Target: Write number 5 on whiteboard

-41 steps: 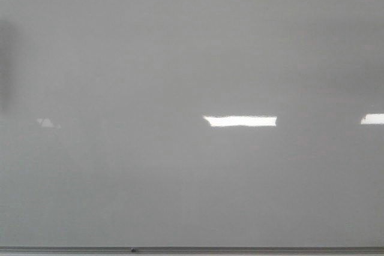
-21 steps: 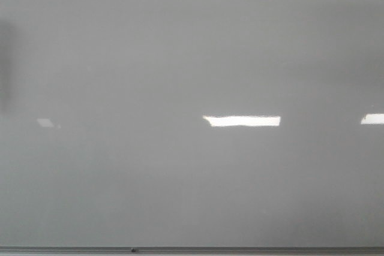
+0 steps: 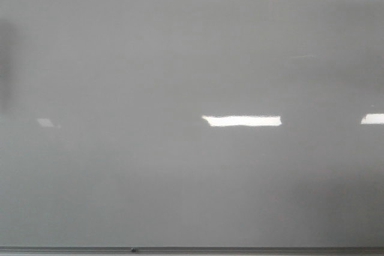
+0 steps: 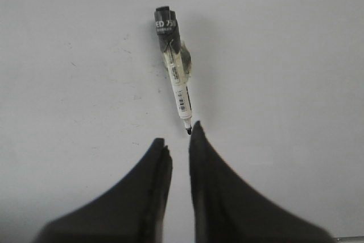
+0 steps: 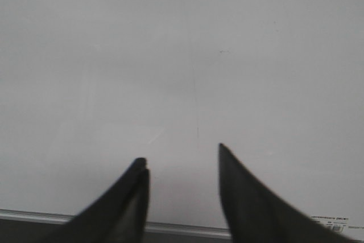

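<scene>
The whiteboard (image 3: 180,58) fills the front view, with no gripper and no number 5 in sight there or in either wrist view. In the left wrist view a black-and-white marker (image 4: 177,72) lies flat on the whiteboard (image 4: 284,83), its bare black tip pointing at my left gripper (image 4: 177,133). The tip lies just beside one fingertip (image 4: 196,126). The left jaws stand a narrow gap apart with nothing between them. My right gripper (image 5: 181,153) is open and empty over the blank whiteboard (image 5: 170,55).
A thin grey frame strip (image 3: 240,249) runs along the board's near edge and also shows in the right wrist view (image 5: 34,215). Bright rectangular light reflections (image 3: 242,120) lie on the board. A small printed label (image 5: 330,220) sits near the frame.
Only the light reflections in the front view have shifted slightly; the middle one has grown a little wider. No arm shows there.
</scene>
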Controlling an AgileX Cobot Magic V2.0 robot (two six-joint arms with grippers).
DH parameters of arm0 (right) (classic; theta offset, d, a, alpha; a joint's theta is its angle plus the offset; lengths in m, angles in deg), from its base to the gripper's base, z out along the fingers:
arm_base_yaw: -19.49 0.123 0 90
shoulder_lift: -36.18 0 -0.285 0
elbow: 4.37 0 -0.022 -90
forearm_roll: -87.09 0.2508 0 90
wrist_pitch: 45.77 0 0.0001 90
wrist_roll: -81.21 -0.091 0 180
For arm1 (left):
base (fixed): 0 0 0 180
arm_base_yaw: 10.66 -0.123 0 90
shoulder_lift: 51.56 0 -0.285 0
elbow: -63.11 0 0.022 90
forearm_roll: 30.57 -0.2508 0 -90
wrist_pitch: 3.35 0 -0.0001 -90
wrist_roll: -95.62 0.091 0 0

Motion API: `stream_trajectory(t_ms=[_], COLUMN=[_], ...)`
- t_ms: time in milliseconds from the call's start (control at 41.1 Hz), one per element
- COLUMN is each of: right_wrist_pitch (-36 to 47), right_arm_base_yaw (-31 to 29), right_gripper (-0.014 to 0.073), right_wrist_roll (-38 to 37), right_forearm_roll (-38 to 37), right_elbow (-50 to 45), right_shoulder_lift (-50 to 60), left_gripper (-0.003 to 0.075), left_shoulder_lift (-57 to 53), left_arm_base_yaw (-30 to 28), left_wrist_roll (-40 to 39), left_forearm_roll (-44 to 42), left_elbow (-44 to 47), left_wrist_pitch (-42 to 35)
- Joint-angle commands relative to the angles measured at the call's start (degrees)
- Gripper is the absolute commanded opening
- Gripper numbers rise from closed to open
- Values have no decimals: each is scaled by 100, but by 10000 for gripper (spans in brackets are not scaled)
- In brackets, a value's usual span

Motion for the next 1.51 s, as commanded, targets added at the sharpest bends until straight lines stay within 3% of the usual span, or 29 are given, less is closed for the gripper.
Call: stream_trajectory(t_ms=[0, 49, 97, 730, 1120, 1266, 1485], right_wrist_pitch=[455, 455, 455, 505, 505, 505, 511], right_arm_base_yaw=[-5, -5, -5, -5, -5, -5, -5], right_gripper=[612, 664, 654, 650, 650, 650, 650], right_wrist_roll=[71, 71, 71, 71, 71, 71, 71], right_forearm_roll=[13, 13, 13, 13, 13, 13, 13], right_elbow=[208, 208, 208, 208, 208, 208, 208], right_shoulder_lift=[-107, -106, -106, -106, -106, -106, -106], left_gripper=[378, 480, 518, 510, 510, 464, 314], left_shoulder_lift=[265, 437, 619, 2819, 3758, 3880, 4083], left_arm_base_yaw=[49, 49, 49, 49, 49, 73, 153], left_wrist_roll=[-18, -18, -18, -18, -18, -18, -18], left_forearm_roll=[78, 100, 203, 568, 568, 568, 568], left_elbow=[-204, -204, -204, -324, -902, -949, -949], left_wrist_pitch=[-594, -733, -877, -2852, -2838, -2759, -2793])
